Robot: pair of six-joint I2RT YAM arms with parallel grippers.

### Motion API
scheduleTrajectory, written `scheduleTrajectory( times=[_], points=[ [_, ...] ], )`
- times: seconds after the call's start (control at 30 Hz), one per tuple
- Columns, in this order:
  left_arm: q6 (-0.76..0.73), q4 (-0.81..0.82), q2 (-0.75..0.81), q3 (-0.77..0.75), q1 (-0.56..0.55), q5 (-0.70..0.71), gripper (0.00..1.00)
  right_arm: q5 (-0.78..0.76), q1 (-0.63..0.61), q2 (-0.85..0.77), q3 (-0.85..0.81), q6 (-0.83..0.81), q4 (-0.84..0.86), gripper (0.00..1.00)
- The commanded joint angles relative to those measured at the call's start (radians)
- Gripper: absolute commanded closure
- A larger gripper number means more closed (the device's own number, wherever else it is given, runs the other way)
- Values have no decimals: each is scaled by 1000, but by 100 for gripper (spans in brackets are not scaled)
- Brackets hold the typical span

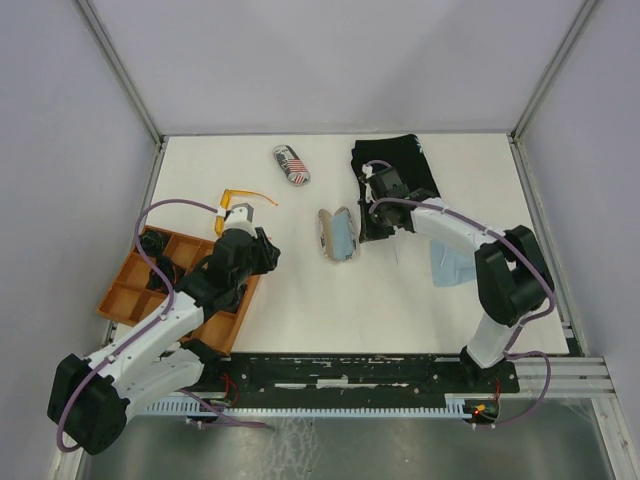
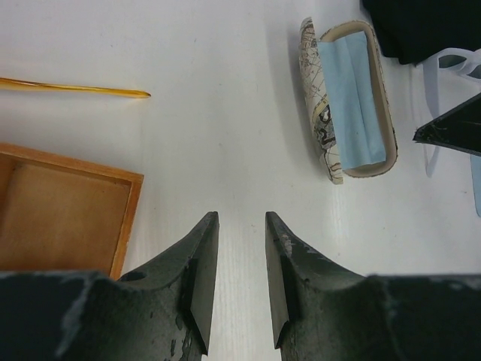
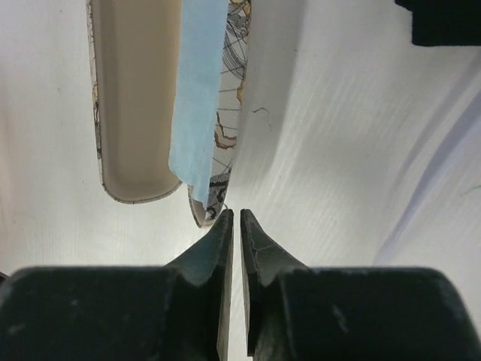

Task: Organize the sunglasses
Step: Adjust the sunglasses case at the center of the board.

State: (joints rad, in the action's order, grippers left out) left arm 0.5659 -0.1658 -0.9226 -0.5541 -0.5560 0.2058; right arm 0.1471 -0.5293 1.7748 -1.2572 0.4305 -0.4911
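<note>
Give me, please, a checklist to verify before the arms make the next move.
1. Left tool empty, jaws apart: ok.
2. Right tool empty: ok, nearly closed on nothing.
3. Orange sunglasses put away: not ok, they lie on the table.
4. Open case free inside: not ok, the blue cloth fills it.
5. White sunglasses folded: cannot tell.

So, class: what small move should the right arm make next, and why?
Probably open the right tool wider and shift it toward the white sunglasses. Its jaws are nearly closed and empty at the end of the open case. The case holds only a blue cloth, and the white pair lies just beside the tool, by the black cloth.
</note>
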Motion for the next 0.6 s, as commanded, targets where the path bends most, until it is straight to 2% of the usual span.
scheduleTrajectory(
  times=[0.0,0.3,0.57],
  points=[
    [13,-18,11,-58,4,27,61,-70,1,-131,44,-3,46,84],
    [0,-41,-13,-93,5,47,61,-264,8,-380,205,-5,49,80],
    [-11,-7,-70,-107,5,-16,59,-367,30,-517,284,2,-12,77]
  ],
)
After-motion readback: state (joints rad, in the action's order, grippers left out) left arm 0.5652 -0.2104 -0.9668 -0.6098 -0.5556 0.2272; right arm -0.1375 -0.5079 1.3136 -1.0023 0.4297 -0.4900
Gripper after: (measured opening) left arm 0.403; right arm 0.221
